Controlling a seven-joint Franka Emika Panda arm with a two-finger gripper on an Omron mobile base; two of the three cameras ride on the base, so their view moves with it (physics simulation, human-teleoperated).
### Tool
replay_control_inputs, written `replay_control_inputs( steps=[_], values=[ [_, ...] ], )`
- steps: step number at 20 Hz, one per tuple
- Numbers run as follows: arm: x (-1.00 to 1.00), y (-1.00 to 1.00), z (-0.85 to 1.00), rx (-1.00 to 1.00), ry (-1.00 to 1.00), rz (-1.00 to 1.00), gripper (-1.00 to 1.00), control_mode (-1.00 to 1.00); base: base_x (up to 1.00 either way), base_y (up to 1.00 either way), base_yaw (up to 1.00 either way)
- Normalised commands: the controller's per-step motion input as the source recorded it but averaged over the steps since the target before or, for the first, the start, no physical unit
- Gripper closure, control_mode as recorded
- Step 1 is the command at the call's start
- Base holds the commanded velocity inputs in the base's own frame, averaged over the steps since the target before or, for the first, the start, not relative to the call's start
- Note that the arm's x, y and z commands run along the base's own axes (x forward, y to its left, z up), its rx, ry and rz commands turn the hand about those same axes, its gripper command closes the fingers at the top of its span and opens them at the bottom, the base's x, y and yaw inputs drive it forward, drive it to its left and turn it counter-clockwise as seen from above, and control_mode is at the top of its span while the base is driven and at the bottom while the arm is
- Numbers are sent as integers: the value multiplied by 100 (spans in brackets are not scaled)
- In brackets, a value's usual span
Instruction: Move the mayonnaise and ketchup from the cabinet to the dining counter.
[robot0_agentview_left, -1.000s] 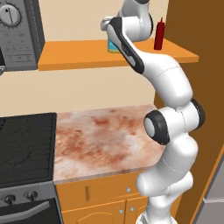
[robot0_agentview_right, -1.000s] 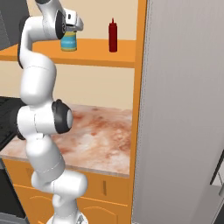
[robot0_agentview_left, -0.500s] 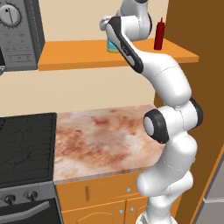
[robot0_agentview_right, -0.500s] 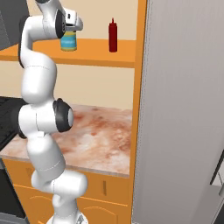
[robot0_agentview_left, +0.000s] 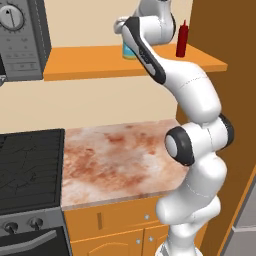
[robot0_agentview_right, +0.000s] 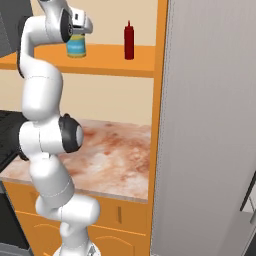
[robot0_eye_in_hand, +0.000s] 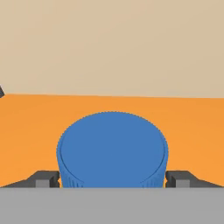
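On the orange shelf (robot0_agentview_left: 90, 69) the jar (robot0_agentview_right: 76, 46) stands upright at the left, under the arm's hand. The tool (robot0_eye_in_hand: 112, 178) sits over its blue lid, one finger (robot0_eye_in_hand: 48, 178) hard against each side; they look closed onto the wide jar, though how firmly I cannot tell. A hold only on the lid's edge could slip on lifting. To the right, well apart, the red bottle (robot0_agentview_left: 183, 39) could be knocked over by a sideways swing.
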Motion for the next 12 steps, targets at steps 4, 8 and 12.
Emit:
replay_control_inputs(
  steps=[4,8,12],
  values=[
    [-93,0,29,0,-25,15,100,-100,0,0,0],
    [-100,0,17,-1,-30,22,100,-100,0,0,0],
    [-100,0,0,0,-17,20,100,-100,0,0,0]
  ],
)
